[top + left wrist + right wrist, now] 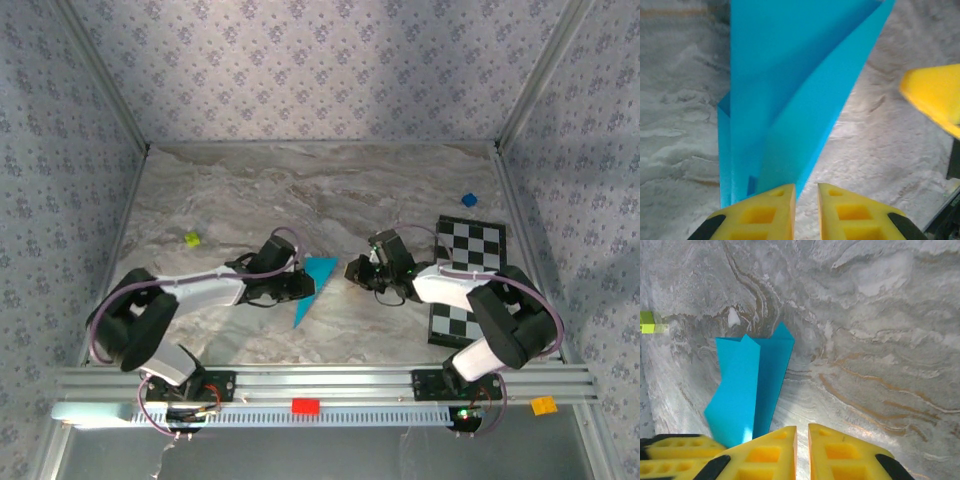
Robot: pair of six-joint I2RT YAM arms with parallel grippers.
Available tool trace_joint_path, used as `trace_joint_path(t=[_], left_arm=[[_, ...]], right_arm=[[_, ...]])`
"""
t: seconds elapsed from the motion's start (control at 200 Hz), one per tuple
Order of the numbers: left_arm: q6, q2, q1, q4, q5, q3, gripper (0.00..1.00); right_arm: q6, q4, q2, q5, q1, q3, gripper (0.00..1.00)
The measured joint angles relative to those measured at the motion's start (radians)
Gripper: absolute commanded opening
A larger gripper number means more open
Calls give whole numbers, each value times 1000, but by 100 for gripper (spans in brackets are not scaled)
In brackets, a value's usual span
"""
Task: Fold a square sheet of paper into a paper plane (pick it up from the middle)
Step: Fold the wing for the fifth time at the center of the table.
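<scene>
The paper plane (pixel 790 90) just ahead of the left gripper (pixel 806 187) is plain bright cyan-blue. That gripper is yellow edged with black, as is the right gripper (pixel 802 429). The tabletop (pixel 880 340) is grey-beige marble with brown veins. To the right of the right gripper are a black-and-white checkered board (pixel 472 243) and a small blue cube (pixel 468 200). Well left of the left gripper is a yellow-green cube (pixel 192 239).

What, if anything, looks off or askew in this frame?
The paper plane looks unevenly folded. In the right wrist view its far edge ends in mismatched points rather than one clean line. In the left wrist view one flap seems to stand up instead of lying flat. Nothing looks torn or spilled.
</scene>
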Motion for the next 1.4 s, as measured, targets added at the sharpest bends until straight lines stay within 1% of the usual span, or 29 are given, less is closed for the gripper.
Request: trace_joint_path(t=[0.075, 0.16, 0.29, 0.395, 0.71, 0.785, 0.985, 1.404], left_arm=[[18, -59, 14, -31, -12, 0, 21], [37, -101, 53, -60, -21, -1, 22], [53, -126, 113, -79, -20, -24, 23], [60, -124, 136, -93, -5, -43, 24], [68, -44, 157, -87, 77, -47, 24], [73, -29, 157, -85, 89, -47, 24], [78, 12, 157, -66, 135, -47, 27], [80, 39, 157, -14, 181, -47, 28]], right_arm=[[2, 0, 0, 0, 7, 0, 15], [3, 0, 1, 0, 14, 0, 15], [4, 1, 11, -2, 21, 3, 15], [9, 2, 22, -3, 27, 4, 15], [11, 10, 59, -14, 41, 34, 16], [11, 13, 67, -19, 45, 40, 14], [11, 16, 78, -31, 60, 59, 14], [11, 16, 84, -37, 65, 62, 14]])
